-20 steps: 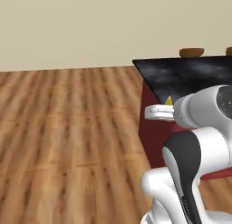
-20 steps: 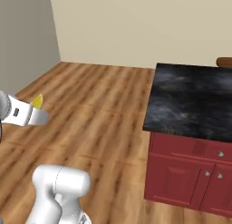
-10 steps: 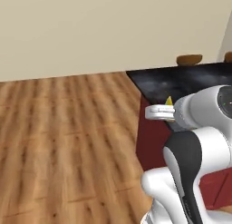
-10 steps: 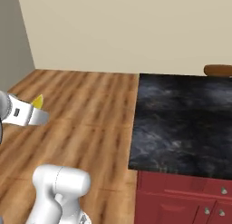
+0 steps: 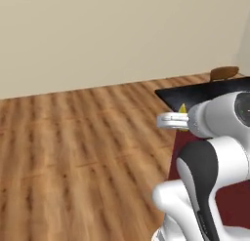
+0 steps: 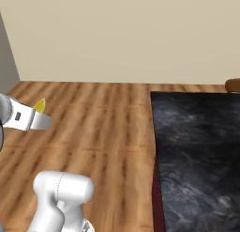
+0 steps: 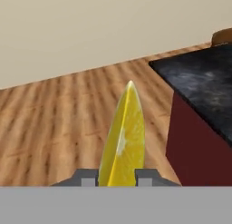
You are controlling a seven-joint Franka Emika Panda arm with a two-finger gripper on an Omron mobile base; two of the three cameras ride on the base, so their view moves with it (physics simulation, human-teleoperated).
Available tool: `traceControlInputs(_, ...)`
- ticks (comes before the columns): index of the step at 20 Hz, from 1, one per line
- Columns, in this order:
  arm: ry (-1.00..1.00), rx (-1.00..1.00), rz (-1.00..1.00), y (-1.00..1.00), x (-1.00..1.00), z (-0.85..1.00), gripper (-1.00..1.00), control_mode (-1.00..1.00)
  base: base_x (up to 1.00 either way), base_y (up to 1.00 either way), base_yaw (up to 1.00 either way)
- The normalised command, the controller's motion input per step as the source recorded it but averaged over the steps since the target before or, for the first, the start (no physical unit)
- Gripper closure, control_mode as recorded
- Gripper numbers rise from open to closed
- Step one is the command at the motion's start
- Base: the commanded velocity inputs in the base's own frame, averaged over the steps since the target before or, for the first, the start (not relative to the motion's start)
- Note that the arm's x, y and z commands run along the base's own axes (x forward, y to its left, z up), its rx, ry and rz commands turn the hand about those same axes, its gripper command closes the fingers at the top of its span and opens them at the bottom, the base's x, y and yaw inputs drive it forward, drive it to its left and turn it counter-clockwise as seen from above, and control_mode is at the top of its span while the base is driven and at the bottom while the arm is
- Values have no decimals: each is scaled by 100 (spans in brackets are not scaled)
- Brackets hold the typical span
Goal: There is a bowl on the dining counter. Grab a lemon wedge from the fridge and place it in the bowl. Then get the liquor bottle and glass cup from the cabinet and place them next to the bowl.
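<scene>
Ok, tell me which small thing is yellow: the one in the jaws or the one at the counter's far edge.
The lemon wedge in the jaws: bright yellow and pointed. The brown object at the dining counter's far edge is rounded.

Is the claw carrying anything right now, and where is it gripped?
Yes: the claw holds the lemon wedge, pinched at its lower end between the two fingertips, pointed tip sticking out ahead.

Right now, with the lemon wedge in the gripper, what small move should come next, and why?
Probably keep driving toward the dining counter. The gripper is shut on the lemon wedge, carried over the wooden floor. The bowl sits at the counter's far end, likely out of reach.
</scene>
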Motion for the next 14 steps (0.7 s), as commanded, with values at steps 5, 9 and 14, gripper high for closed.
traceControlInputs(5,0,0,0,0,0,0,100,100,100,75,-17)
traceControlInputs(9,0,0,0,0,0,0,100,100,100,59,-20)
traceControlInputs(14,0,0,0,0,0,0,100,100,100,48,-24)
